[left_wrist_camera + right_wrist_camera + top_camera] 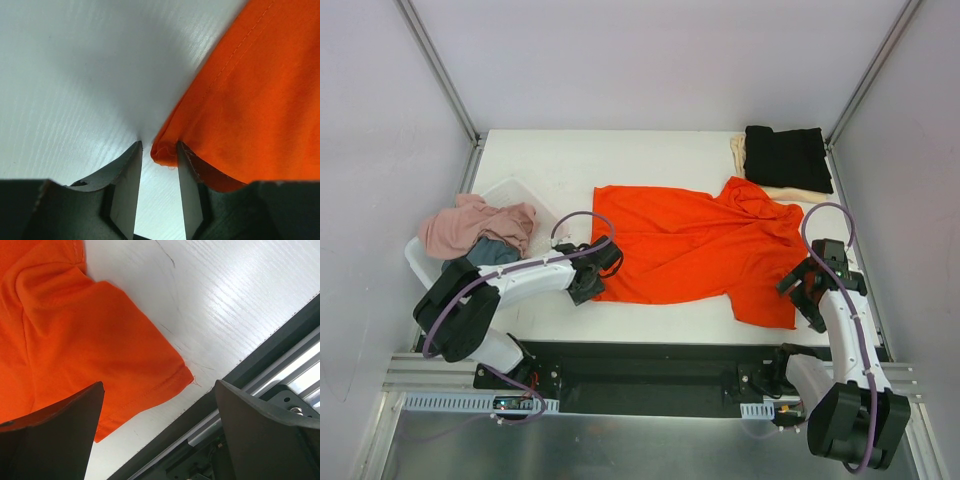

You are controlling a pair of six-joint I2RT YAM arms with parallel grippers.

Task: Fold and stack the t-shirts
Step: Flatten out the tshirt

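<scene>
A bright orange-red t-shirt [700,245] lies spread flat across the middle of the white table. My left gripper [588,285] sits low at its near left corner. In the left wrist view that corner [165,150] lies bunched between the fingers of the left gripper [159,145], against the right finger, with a gap to the left one. My right gripper [805,290] stands wide open by the shirt's right sleeve [115,365], the right gripper [159,384] holding nothing. A folded black t-shirt [785,158] rests on a cream one [740,150] at the back right.
A white tub [520,190] at the left holds a crumpled pink t-shirt [475,225] and a grey-blue one [490,252]. The table's near edge and metal rail [270,375] run just beside the right gripper.
</scene>
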